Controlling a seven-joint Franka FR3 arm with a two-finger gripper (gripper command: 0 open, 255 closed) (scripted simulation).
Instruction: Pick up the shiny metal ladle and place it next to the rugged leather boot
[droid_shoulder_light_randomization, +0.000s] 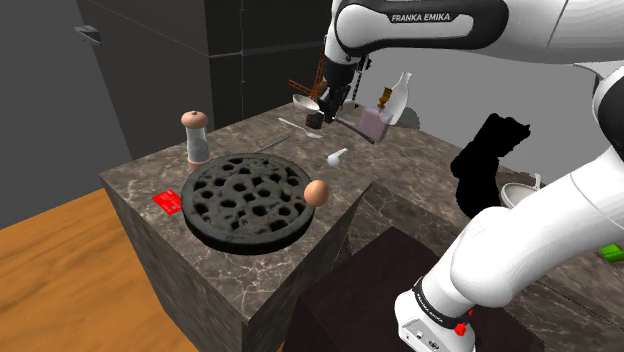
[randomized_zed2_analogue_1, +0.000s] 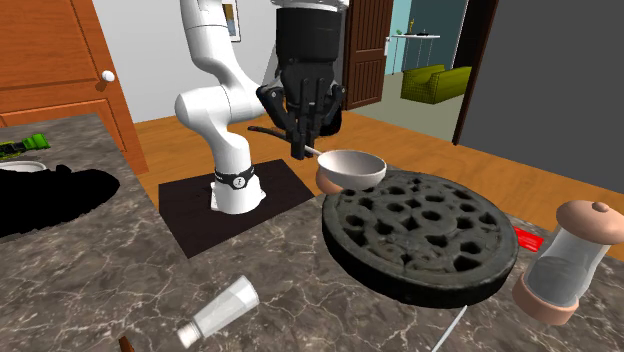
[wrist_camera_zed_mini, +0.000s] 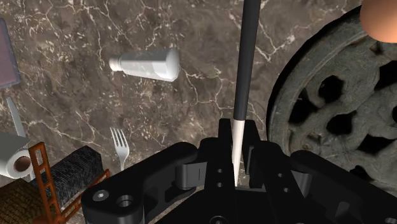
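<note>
Where the tool (randomized_zed2_analogue_1: 300, 148) clenches its 2 fingers on the pale neck, the ladle (randomized_zed2_analogue_1: 352, 166) hangs in the air above the marble table (randomized_zed2_analogue_1: 120, 280), with its dark handle running out past the fingers. Below the tool lie a white shaker (wrist_camera_zed_mini: 147, 64) and a fork (wrist_camera_zed_mini: 119, 146), with a round perforated dark trivet (randomized_zed2_analogue_1: 420, 235) just beside. The black boot (randomized_zed2_analogue_1: 50, 200) stands well apart from the tool.

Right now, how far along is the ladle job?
Pickup looks done: the jaws are shut on the ladle, by its handle, and it seems lifted off the counter. In hand: the carry. Left: setting it down beside the black boot, which sits well away from it.
</note>
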